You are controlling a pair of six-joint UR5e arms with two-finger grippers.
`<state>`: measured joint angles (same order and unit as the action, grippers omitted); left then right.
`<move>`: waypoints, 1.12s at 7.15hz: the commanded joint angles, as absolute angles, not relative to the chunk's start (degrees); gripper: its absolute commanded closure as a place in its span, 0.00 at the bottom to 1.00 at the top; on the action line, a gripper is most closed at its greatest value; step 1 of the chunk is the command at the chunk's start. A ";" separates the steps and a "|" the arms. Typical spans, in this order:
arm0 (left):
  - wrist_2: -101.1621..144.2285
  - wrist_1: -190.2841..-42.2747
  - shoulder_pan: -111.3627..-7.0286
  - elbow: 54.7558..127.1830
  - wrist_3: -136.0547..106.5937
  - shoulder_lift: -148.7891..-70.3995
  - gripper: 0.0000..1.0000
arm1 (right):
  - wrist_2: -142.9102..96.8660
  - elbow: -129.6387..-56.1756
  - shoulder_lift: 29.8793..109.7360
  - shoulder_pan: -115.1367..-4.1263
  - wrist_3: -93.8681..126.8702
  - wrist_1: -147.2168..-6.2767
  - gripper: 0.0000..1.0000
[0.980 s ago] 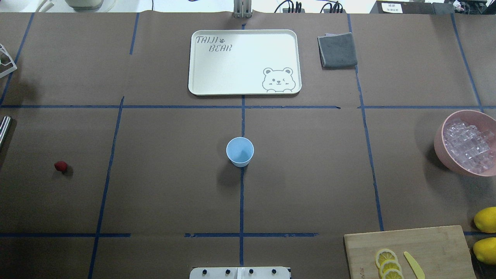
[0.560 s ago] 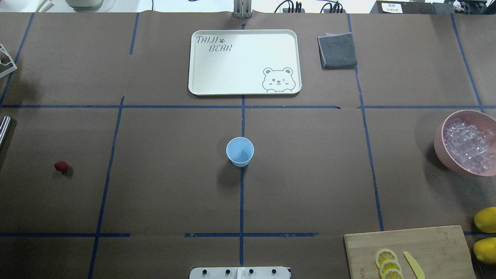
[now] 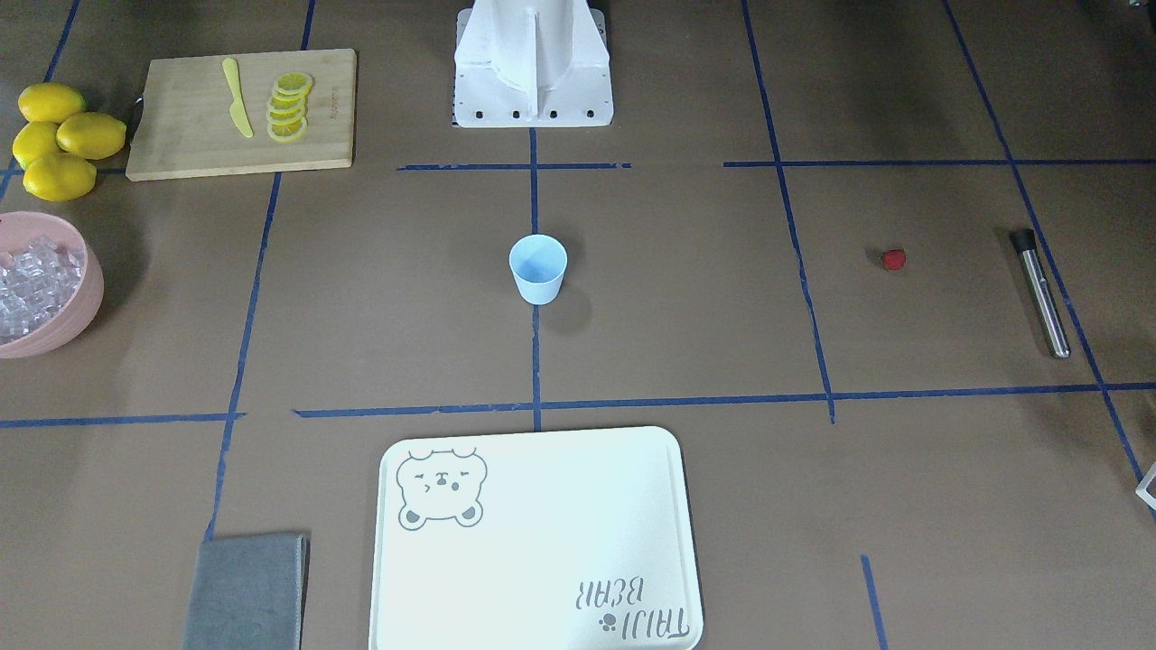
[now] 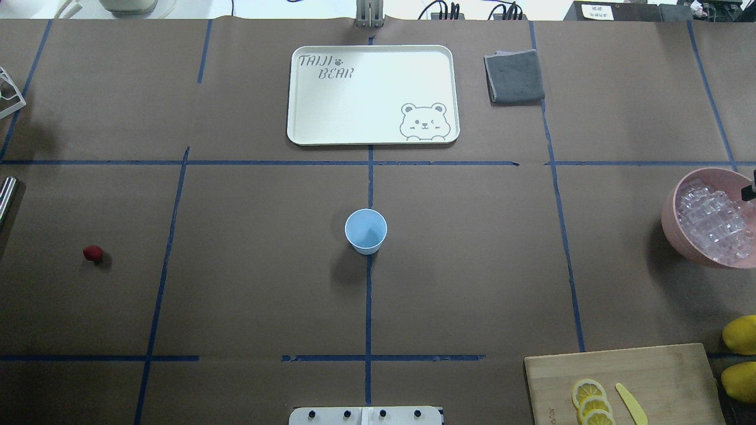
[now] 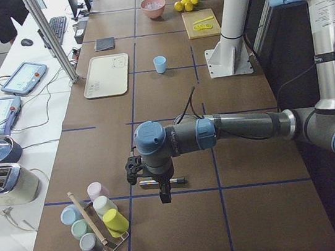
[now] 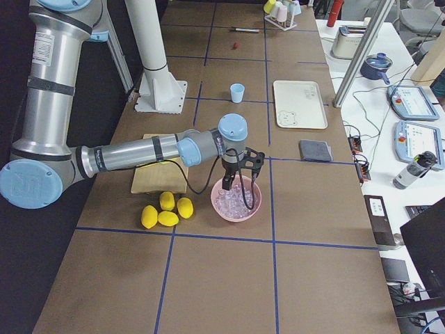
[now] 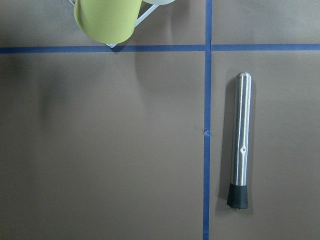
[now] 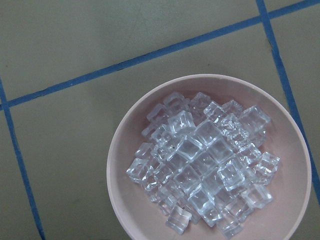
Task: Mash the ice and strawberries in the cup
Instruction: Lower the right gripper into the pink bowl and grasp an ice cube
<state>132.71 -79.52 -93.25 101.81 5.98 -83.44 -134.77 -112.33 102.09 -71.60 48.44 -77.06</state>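
The pale blue cup (image 4: 365, 230) stands upright at the table's middle. One red strawberry (image 4: 92, 254) lies far left of it on the brown paper. The ice (image 8: 202, 162) fills the pink bowl (image 4: 670, 219) at the right edge. My right gripper (image 6: 238, 191) hangs just over the ice; only a dark sliver of it shows at the overhead view's right edge, and it is open. My left gripper (image 5: 163, 191) hovers above a metal muddler (image 7: 241, 135) at the table's far left; I cannot tell whether it is open or shut.
A white bear tray (image 4: 372, 94) and a grey cloth (image 4: 514, 77) lie at the far side. A cutting board (image 4: 626, 383) with lemon slices and a yellow knife sits near right, with whole lemons (image 3: 59, 135) beside it. A rack of coloured cups (image 5: 97, 226) stands past the muddler.
A dark bit of the right gripper has come into the overhead view at the right edge, over the pink bowl. The cup and strawberry have not moved.
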 commanded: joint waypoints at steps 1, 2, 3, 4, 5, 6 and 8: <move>132.71 -79.54 -93.25 102.82 5.98 -83.41 0.00 | -130.79 -111.71 103.35 -68.47 55.19 -74.44 0.03; 132.71 -79.54 -93.16 102.83 5.98 -83.41 0.00 | -130.17 -111.53 103.53 -68.47 55.63 -74.36 0.03; 132.71 -79.54 -93.16 102.83 5.98 -83.41 0.00 | -127.82 -111.01 103.45 -66.99 58.59 -74.27 0.04; 132.71 -79.54 -93.16 102.92 5.98 -83.32 0.00 | -126.49 -110.31 103.45 -65.84 59.93 -73.66 0.04; 132.71 -79.45 -93.16 103.01 5.89 -83.32 0.00 | -126.47 -108.74 103.45 -64.70 60.55 -71.83 0.04; 132.71 -79.45 -93.16 103.09 5.89 -83.32 0.00 | -126.13 -108.02 103.45 -62.25 64.73 -70.24 0.05; 132.71 -79.45 -93.16 103.10 5.89 -83.41 0.00 | -125.86 -107.14 103.36 -60.92 64.95 -69.79 0.06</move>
<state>132.71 -79.46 -93.17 103.07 5.89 -83.37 -126.12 -107.72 103.43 -62.04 64.35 -70.19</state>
